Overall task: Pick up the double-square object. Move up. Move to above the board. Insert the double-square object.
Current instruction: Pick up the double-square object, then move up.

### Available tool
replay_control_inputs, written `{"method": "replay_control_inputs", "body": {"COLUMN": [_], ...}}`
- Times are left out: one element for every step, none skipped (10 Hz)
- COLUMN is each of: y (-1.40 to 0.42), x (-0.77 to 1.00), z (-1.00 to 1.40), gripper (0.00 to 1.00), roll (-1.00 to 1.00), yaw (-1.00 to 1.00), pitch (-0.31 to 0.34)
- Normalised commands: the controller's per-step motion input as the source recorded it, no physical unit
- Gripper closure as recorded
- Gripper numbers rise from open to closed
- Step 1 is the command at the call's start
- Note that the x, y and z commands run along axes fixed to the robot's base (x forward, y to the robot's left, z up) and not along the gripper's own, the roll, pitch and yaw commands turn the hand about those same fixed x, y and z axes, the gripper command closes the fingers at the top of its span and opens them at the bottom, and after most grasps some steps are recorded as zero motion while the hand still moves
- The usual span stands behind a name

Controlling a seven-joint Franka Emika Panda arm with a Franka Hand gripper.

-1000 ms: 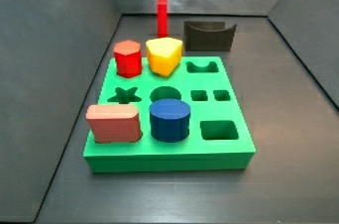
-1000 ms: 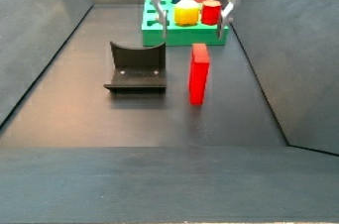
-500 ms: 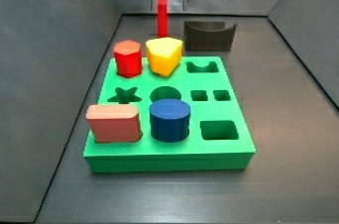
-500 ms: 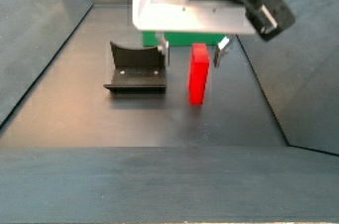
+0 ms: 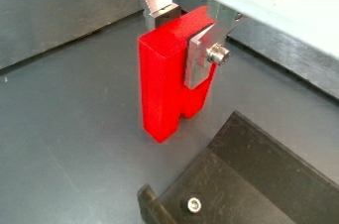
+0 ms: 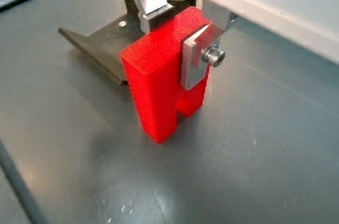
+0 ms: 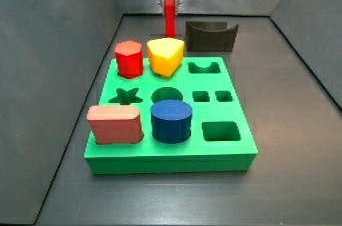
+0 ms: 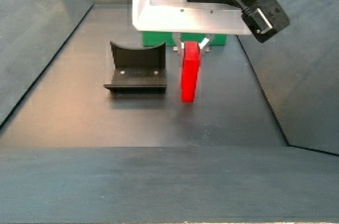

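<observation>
One gripper (image 5: 180, 32) with fingers closed on the top of the double-square object (image 5: 169, 79), block standing upright on the floor directly beneath it; pickup apparently under way, with lift, carry to the board (image 7: 214, 130) and insertion outstanding.

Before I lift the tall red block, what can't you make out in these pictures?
- Gripper grip: both wrist views show silver fingers flanking the tall red double-square block, but contact isn't clear.
- Block's base: in a side view the yellow piece hides it.
- Green board: in a side view the gripper body hides most.
</observation>
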Motion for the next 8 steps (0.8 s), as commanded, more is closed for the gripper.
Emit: {"method": "replay_control_inputs", "body": {"y": [0.0,0.0,0.0,0.0,0.0,0.0,0.0,0.0], "x": [0.0,0.0,0.0,0.0,0.0,0.0,0.0,0.0], "z": [0.0,0.0,0.0,0.0,0.0,0.0,0.0,0.83], "gripper": [1.0,1.0,1.0,1.0,1.0,1.0,1.0,1.0], "roll": [0.0,0.0,0.0,0.0,0.0,0.0,0.0,0.0], "yaw": [0.0,0.0,0.0,0.0,0.0,0.0,0.0,0.0], "pitch": [0.0,0.0,0.0,0.0,0.0,0.0,0.0,0.0]}}
